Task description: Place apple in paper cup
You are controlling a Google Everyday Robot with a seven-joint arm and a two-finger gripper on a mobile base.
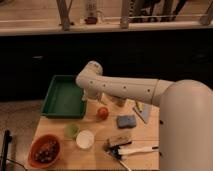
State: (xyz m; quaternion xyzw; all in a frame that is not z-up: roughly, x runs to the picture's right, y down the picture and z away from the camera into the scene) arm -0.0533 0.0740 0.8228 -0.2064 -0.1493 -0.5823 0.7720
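Observation:
The apple point(102, 113), small and red-orange, lies on the wooden table point(100, 150) near its middle. The paper cup point(85, 139), white and round, stands in front of it and to the left, empty. My gripper point(94, 97) hangs at the end of the white arm point(125, 87), just behind and left of the apple, well above the table by the tray's right edge. It does not hold the apple.
A green tray point(64, 96) sits at the back left. An orange bowl point(45, 150) with dark contents is at the front left, with a small green cup point(72, 131) beside the paper cup. A blue sponge point(126, 121) and a white-handled brush point(131, 149) lie to the right.

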